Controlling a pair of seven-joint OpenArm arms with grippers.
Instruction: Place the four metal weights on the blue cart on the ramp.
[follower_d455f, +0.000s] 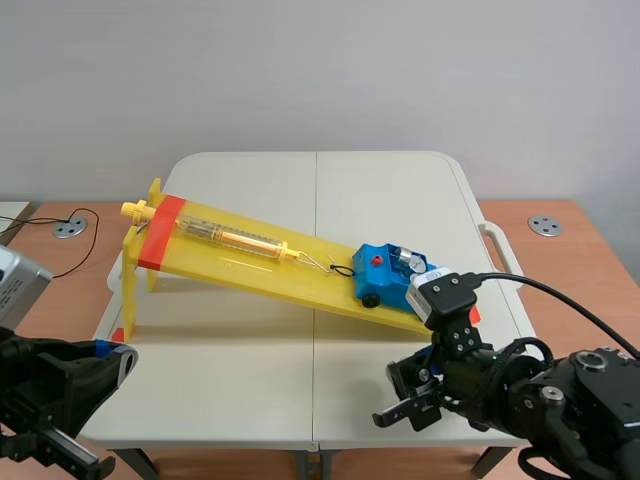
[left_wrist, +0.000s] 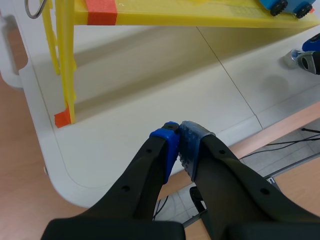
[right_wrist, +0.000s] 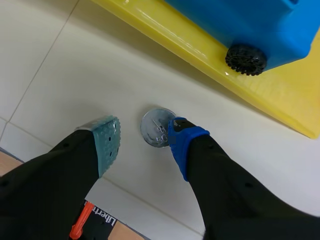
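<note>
Right gripper (right_wrist: 142, 134): released, fingers moderately apart. One metal weight (right_wrist: 156, 127) lies flat on the table (right_wrist: 60, 65) just below the yellow ramp (right_wrist: 280, 95), touching the blue pad (right_wrist: 180, 140).
Blue cart (follower_d455f: 385, 272): at the ramp's low end.
Left gripper (left_wrist: 177, 137): clenched, empty, off the ramp's raised end.

Bright, even light from overhead, no hard edges. Soft, wide shadow on table (left_wrist: 125, 135) under ramp (left_wrist: 200, 17), fading w/ distance from ramp. White glare streaks along ramp's lower edge; small glints on metal weight (right_wrist: 157, 127) beside ramp.
</note>
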